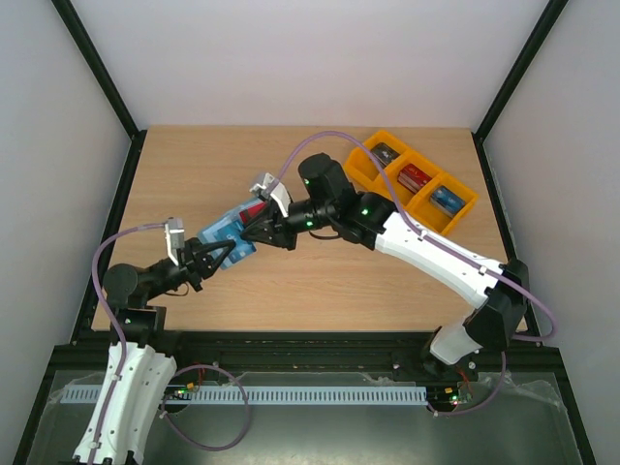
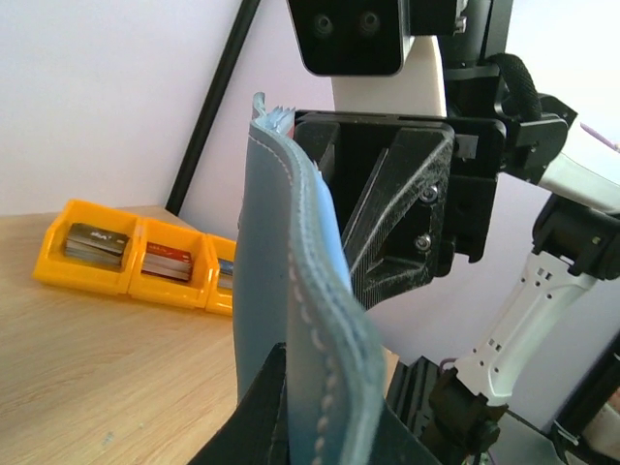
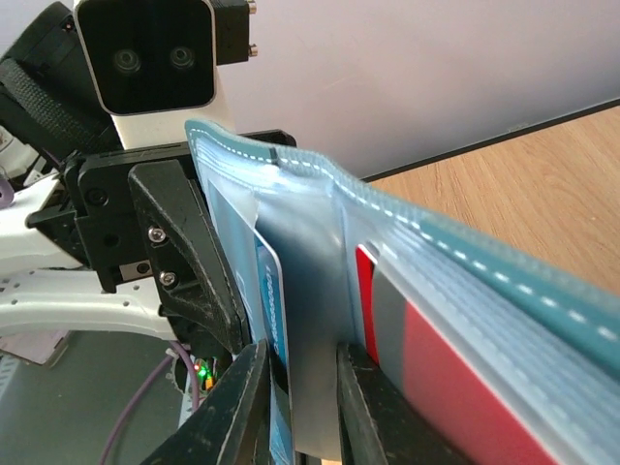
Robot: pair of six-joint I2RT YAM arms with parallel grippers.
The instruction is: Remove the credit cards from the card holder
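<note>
The teal-blue card holder (image 1: 225, 237) is held off the table between both arms. My left gripper (image 1: 205, 257) is shut on its near-left end; in the left wrist view the stitched edge of the card holder (image 2: 300, 291) rises from between the left gripper's (image 2: 320, 426) jaws. My right gripper (image 3: 300, 417) is closed from the other side on a blue credit card (image 3: 273, 310) and a grey-blue inner leaf of the card holder (image 3: 465, 257). A red credit card (image 3: 455, 387) sits in a clear pocket just outside the jaws, and shows from above as the red card (image 1: 254, 209).
An orange three-compartment tray (image 1: 383, 137) stands at the back right of the wooden table, a card in each compartment; it also shows as the orange tray (image 2: 136, 281) behind the holder. Black frame posts border the table.
</note>
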